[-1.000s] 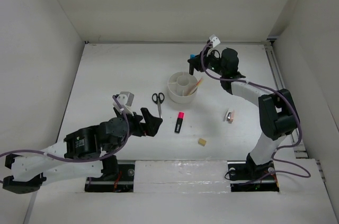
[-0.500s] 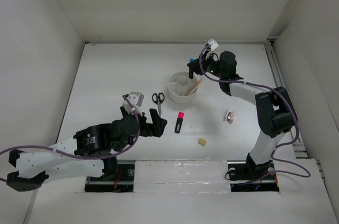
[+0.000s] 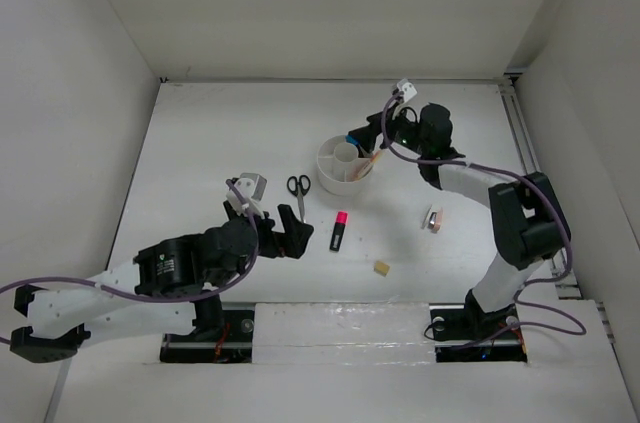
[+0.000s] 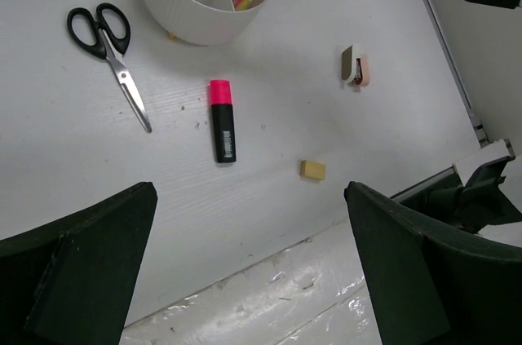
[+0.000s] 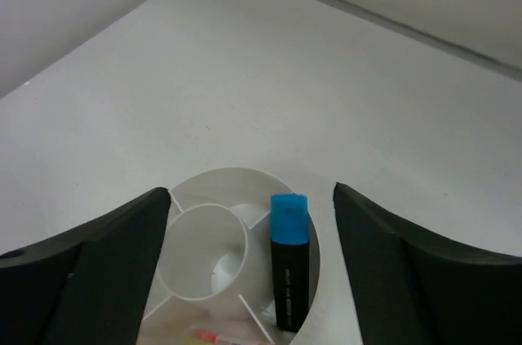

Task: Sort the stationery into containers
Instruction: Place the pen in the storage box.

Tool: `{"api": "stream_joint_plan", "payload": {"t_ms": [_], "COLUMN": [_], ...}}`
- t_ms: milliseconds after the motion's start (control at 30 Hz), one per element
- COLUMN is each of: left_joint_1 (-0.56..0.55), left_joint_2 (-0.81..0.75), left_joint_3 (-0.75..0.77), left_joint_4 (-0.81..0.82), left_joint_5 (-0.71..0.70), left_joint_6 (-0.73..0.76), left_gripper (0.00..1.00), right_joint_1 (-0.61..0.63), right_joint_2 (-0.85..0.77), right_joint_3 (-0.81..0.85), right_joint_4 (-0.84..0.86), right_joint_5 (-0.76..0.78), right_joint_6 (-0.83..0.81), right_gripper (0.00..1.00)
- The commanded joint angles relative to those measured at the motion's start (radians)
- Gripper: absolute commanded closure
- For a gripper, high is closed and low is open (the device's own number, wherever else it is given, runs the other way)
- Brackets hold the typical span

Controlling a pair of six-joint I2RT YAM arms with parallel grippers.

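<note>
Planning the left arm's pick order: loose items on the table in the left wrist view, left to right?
black-handled scissors → pink-capped highlighter → tan eraser → white-and-pink stapler. The white organiser spans across the scissors' tip and the highlighter, so it is left out.

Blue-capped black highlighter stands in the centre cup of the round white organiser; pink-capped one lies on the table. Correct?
One slip: the blue-capped black highlighter stands in an outer ring compartment of the round white plastic organiser, beside the centre cup, not in it, as the right wrist view shows. The pink-capped black highlighter does lie on the table.
</note>
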Motion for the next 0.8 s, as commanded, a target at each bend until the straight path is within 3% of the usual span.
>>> {"api": "stream_joint_plan", "payload": {"t_ms": [0, 33, 167, 300, 367, 533, 767], "left_joint_1": [-0.003, -0.003, -0.003, -0.003, -0.003, 0.008, 0.062], "left_joint_2": [0.045, 0.066, 0.192, 0.347, 0.443, 0.632, 0.853], "left_joint_3": [0.007, 0.007, 0.02, 0.065, 0.078, 0.099, 0.159], "left_joint_4": [0.029, 0.029, 0.055, 0.074, 0.101, 0.21, 0.275], "left_joint_5": [-0.015, -0.015, -0.015, -0.004, -0.004, 0.102, 0.146], "left_joint_6": [0.003, 0.003, 0.003, -0.023, -0.023, 0.08, 0.137], "left_gripper": [0.0, 0.0, 0.0, 0.0, 0.0, 0.0, 0.0], "right_joint_1": [0.005, 0.014, 0.046, 0.116, 0.136, 0.147, 0.156], "right_joint_2": [-0.132, -0.16, -0.334, -0.471, -0.537, -0.79, -0.981], "right_joint_3": [-0.004, -0.005, 0.038, 0.127, 0.127, 0.016, -0.034], "right_joint_4": [0.116, 0.102, -0.071, -0.504, -0.599, -0.72, -0.829], "right_joint_5": [-0.003, 0.009, 0.179, 0.534, 0.635, 0.6, 0.548], "right_joint_6": [0.017, 0.017, 0.008, -0.012, 0.0, 0.045, 0.065], "right_gripper": [0.09, 0.0, 0.0, 0.0, 0.0, 0.0, 0.0]}}
